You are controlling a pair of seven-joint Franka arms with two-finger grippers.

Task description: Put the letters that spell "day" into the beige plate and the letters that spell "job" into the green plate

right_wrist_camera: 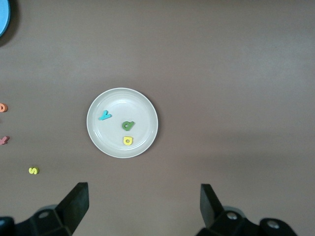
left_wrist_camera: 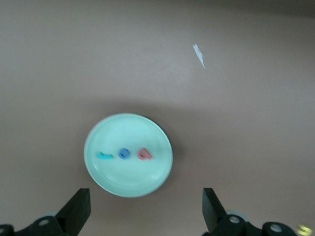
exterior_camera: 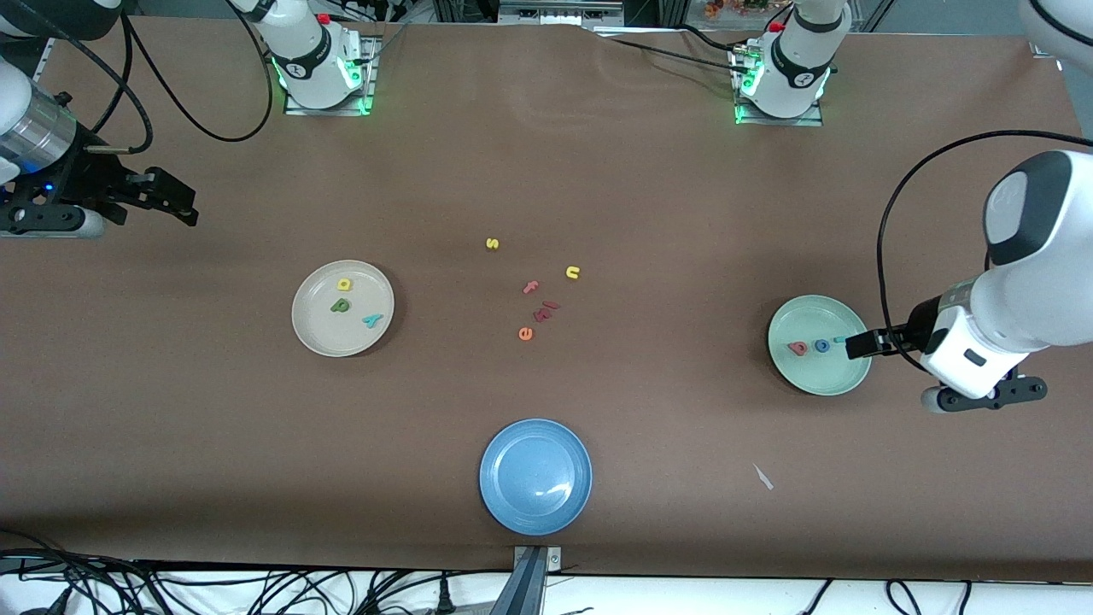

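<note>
Green "d" (exterior_camera: 341, 305), yellow "a" (exterior_camera: 345, 284) and teal "y" (exterior_camera: 372, 320) foam letters sit in the round beige plate (exterior_camera: 312, 333). Pink "b" (exterior_camera: 799, 348), blue "o" (exterior_camera: 821, 345) and teal "j" (left_wrist_camera: 104, 156) sit in the mint-green plate (exterior_camera: 824, 380). Left gripper (left_wrist_camera: 146, 209) and right gripper (right_wrist_camera: 144, 206) hover with fingers released, holding nothing.

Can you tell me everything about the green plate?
The green plate is round, shallow, pale mint with a raised rim, smooth like plastic. It lies flat on the brown table near the left arm's end. Inside sit a pink b, a blue o and a teal j in a row.
</note>
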